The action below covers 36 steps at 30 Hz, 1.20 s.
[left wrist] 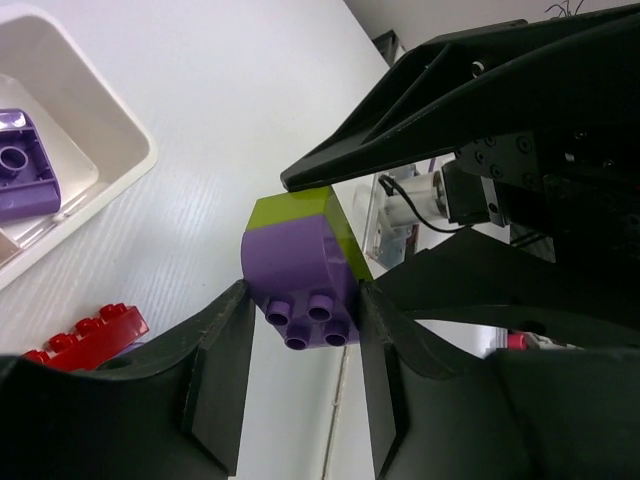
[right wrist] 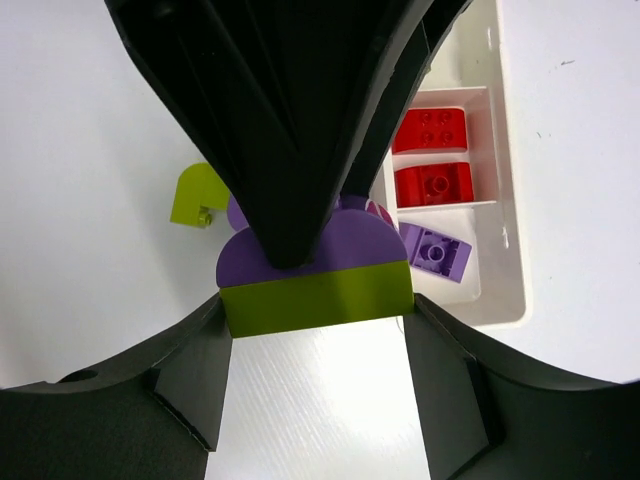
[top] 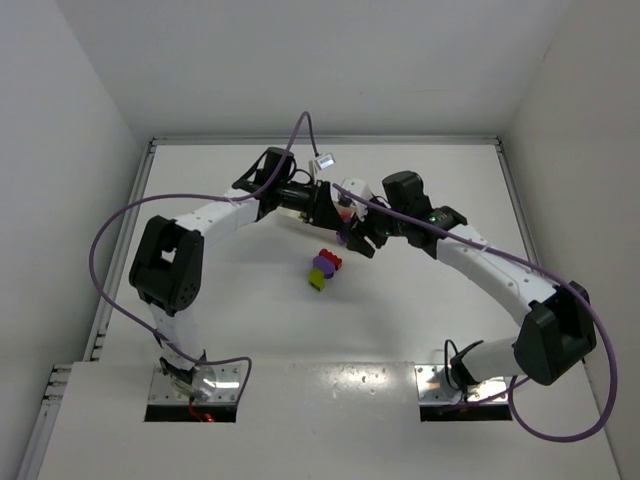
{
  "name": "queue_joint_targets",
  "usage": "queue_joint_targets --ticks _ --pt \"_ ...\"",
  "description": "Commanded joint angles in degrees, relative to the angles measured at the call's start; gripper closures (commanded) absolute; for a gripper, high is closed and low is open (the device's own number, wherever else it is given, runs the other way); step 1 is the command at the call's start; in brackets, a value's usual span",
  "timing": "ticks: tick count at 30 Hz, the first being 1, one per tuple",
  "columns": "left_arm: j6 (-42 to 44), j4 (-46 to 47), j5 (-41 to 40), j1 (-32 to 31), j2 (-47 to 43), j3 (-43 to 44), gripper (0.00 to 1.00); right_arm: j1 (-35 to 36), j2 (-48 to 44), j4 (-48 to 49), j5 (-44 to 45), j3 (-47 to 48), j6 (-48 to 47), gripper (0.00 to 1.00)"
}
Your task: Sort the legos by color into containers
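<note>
A purple brick and a yellow-green brick are stuck together and held in the air between both grippers. My left gripper is shut on the purple brick. My right gripper is shut on the yellow-green brick. In the top view the grippers meet nose to nose, left gripper and right gripper. The white tray lies just beyond them and holds two red bricks and, in the compartment next to them, a purple brick. The arms hide most of the tray in the top view.
Loose bricks lie on the table near the grippers: a red one, a yellow-green one and a purple one. The red one also shows in the left wrist view. Purple cables arc over both arms.
</note>
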Motion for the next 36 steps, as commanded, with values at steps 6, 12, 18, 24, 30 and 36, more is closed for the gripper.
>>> queue_joint_targets --ticks 6,12,18,24,30,36 --pt "0.88 2.89 5.56 0.31 -0.26 -0.76 0.91 -0.33 -1.65 4.09 0.1 -0.04 -0.04 1.0" --pt "0.88 3.51 3.11 3.29 -2.11 -3.04 0.93 -4.46 -4.02 3.48 1.16 -4.25 1.97 1.0" --pt "-2.27 7.97 0.21 4.62 -2.11 -3.05 0.93 -6.31 -8.32 2.17 3.71 -7.86 5.31 1.0" --pt "-1.68 7.48 -9.8 1.2 1.4 0.46 0.93 -8.42 -12.28 2.16 9.15 -10.15 11.19 1.0" --pt "0.52 5.71 -22.99 -4.78 8.16 9.5 0.89 -8.95 -14.22 2.69 12.94 -9.54 17.09 1.0" --pt "1.67 5.18 -29.23 -6.1 14.58 13.12 0.88 -9.48 -14.75 2.17 12.94 -8.3 18.5 1.0"
